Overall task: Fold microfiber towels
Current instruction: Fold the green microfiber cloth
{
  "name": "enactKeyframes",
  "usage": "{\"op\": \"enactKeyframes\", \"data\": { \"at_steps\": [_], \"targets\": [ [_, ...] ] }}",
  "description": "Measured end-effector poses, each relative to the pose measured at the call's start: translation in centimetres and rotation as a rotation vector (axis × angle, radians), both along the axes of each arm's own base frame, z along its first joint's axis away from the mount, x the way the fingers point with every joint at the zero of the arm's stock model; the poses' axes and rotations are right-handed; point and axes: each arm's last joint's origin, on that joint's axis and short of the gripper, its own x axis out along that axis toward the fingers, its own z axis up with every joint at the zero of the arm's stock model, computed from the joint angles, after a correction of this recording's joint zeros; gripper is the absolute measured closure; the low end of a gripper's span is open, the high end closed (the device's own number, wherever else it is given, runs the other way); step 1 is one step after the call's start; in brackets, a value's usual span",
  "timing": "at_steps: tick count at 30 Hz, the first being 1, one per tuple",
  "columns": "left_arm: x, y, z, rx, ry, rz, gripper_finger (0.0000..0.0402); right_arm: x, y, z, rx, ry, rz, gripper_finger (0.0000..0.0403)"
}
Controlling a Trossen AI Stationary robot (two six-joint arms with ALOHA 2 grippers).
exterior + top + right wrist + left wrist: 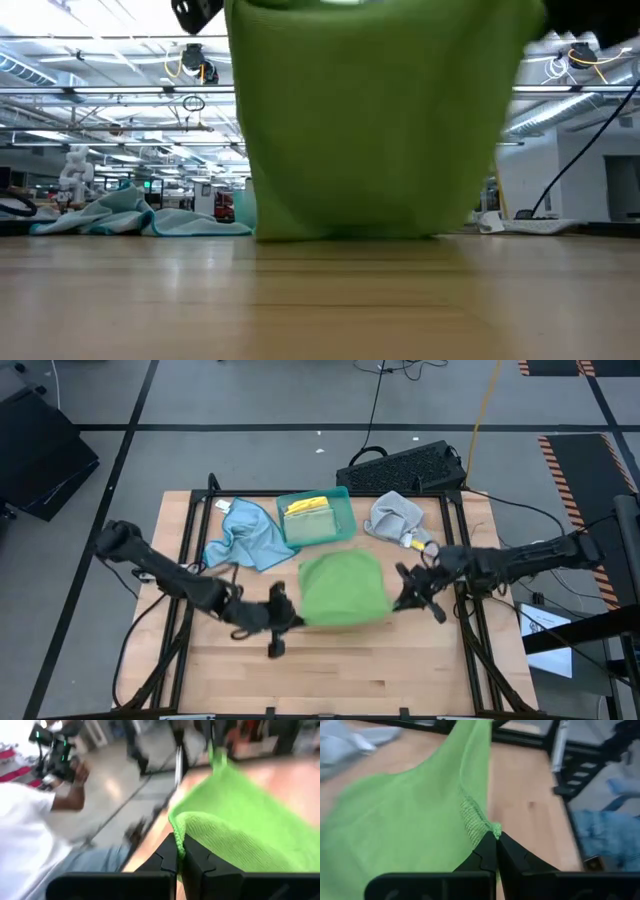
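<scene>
A green microfiber towel is held up between my two grippers at the table's middle. In the low view the green towel hangs as a broad sheet, its lower edge on the wood. My left gripper is shut on the towel's left side and my right gripper on its right side. A light blue towel lies crumpled at the far left and a grey one at the far right. A yellow towel lies in the teal tray. My left gripper pinches a corner of the green towel between its two fingertips, slanting down from the table's left. The cloth runs taut away from the fingers. My right gripper pinches the towel's edge at a fold, coming nearly level from the table's right; the cloth bulges over the fingers.
A black case with a handle lies at the table's far edge. Black frame rails run along the table's left and right sides. A person in a white shirt is off to the side of the table. Bare wood lies toward the near edge.
</scene>
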Motion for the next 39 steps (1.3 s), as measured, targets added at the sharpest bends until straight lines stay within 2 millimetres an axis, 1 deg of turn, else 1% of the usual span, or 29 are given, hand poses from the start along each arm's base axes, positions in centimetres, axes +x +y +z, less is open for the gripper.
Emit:
{"op": "enactKeyframes", "data": {
  "at_steps": [2, 5, 10, 13, 15, 18, 22, 26, 29, 33, 37, 39],
  "targets": [
    [-0.2, -1.4, -1.8, -0.024, -0.010, -0.017, 0.0397, -0.5, 0.7, -2.5, 0.019, 0.079, 0.006, 0.0401],
    [-0.3, -3.1, -3.9, -0.070, -0.028, -0.026, 0.0396, -1.5, 1.4, -5.7, 0.070, 0.128, 0.000, 0.0401],
    [0.7, -4.8, -6.3, -0.125, -0.046, -0.021, 0.0396, -3.2, 2.0, -9.3, 0.154, 0.108, -0.028, 0.0401],
    [1.6, -5.5, -7.6, -0.147, -0.083, -0.015, 0.0396, -3.2, 2.2, -8.8, 0.180, 0.044, -0.057, 0.0401],
    [2.2, -5.7, -8.6, -0.147, -0.100, -0.004, 0.0396, -3.2, 2.2, -9.0, 0.156, 0.052, -0.097, 0.0401],
    [2.6, -5.7, -9.8, -0.118, -0.089, 0.035, 0.0396, -3.3, 2.2, -9.6, 0.105, 0.088, -0.148, 0.0401],
    [2.7, -5.4, -10.4, -0.084, -0.076, 0.097, 0.0396, -3.3, 2.1, -9.6, 0.068, 0.074, -0.180, 0.0401],
    [2.6, -4.9, -10.6, -0.034, -0.048, 0.126, 0.0396, -3.1, 1.7, -9.8, 0.003, 0.054, -0.267, 0.0401],
    [2.5, -4.1, -10.6, 0.011, -0.025, 0.203, 0.0396, -3.1, 1.3, -10.2, -0.051, 0.077, -0.336, 0.0401],
    [2.2, -2.5, -11.8, 0.059, 0.078, 0.315, 0.0396, -3.1, 0.7, -10.5, -0.092, 0.101, -0.441, 0.0401],
    [2.2, -0.5, -11.8, 0.113, 0.116, 0.425, 0.0396, -2.9, -0.2, -10.5, -0.131, 0.085, -0.537, 0.0401],
    [2.4, 0.5, -11.4, 0.166, 0.117, 0.450, 0.0396, -2.8, -0.7, -10.5, -0.163, 0.075, -0.606, 0.0401]
  ]
}}
